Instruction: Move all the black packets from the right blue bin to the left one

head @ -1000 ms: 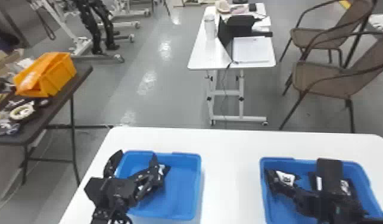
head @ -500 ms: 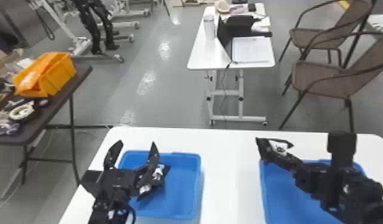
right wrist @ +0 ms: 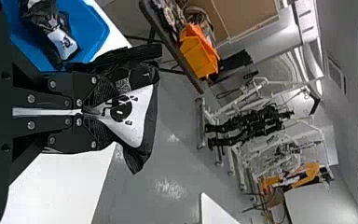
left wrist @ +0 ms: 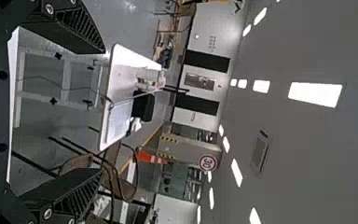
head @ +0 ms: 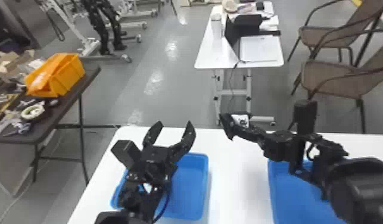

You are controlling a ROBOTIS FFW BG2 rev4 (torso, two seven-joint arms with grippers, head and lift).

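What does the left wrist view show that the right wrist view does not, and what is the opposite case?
Left wrist view: the open left tool, a round sign with a red rim.

Right wrist view: the right tool, shut on a black packet, a blue bin with black packet material inside, an orange box.

Both: ceiling lights, grey floor.

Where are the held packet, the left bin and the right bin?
Held packet (right wrist: 140,114): right wrist view, white patch.
Left bin (head: 190,190): head view, bare inside bottom.
Right bin (head: 289,198): head view, bare inside bottom.
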